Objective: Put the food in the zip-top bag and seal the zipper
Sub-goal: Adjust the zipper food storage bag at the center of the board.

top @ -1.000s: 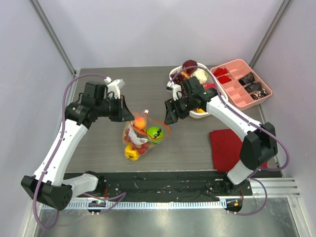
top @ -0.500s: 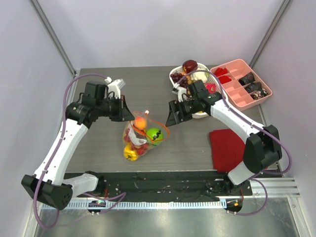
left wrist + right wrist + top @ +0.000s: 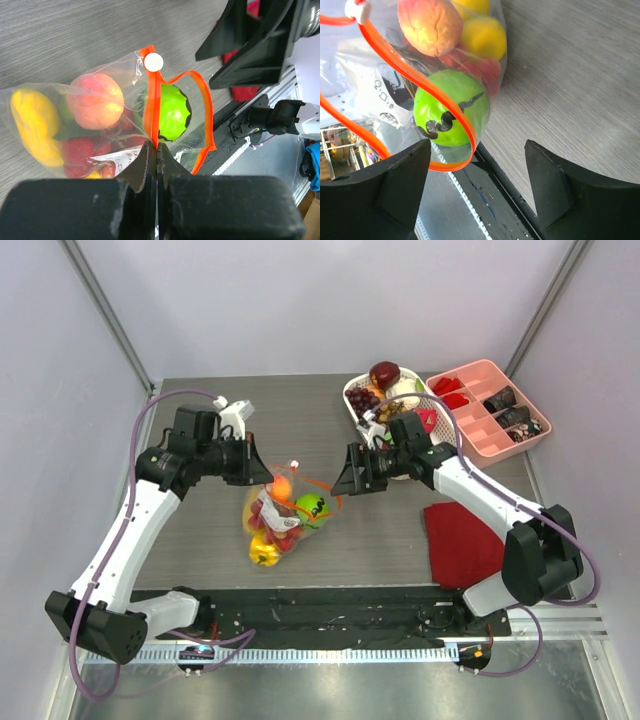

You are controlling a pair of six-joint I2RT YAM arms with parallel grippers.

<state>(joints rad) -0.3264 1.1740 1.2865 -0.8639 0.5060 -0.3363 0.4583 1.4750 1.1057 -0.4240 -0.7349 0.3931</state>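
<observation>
The zip-top bag (image 3: pixel 279 523) hangs over the table's middle, holding the food: an orange peach (image 3: pixel 95 100), a green piece (image 3: pixel 172 112), yellow pieces (image 3: pixel 32 122) and strawberries (image 3: pixel 80 155). My left gripper (image 3: pixel 157 146) is shut on the orange-red zipper (image 3: pixel 152 107) at the left end of the bag's mouth and holds it up. The zipper's white tip (image 3: pixel 153 62) sits at the far end. The mouth gapes open in a loop (image 3: pixel 415 75). My right gripper (image 3: pixel 477 175) is open and empty just right of the mouth, close to the green piece (image 3: pixel 452 112). Both grippers show in the top view, the left one (image 3: pixel 262 477) and the right one (image 3: pixel 345 480).
A white basket (image 3: pixel 352 392) with more food stands at the back right, next to a pink compartment tray (image 3: pixel 490 408). A red folded cloth (image 3: pixel 465 540) lies at the right front. A black strip (image 3: pixel 330 610) runs along the table's near edge.
My right gripper has shifted slightly nearer and toward the bag's mouth, staying open. The bag has swung a little left in my left gripper's hold.
</observation>
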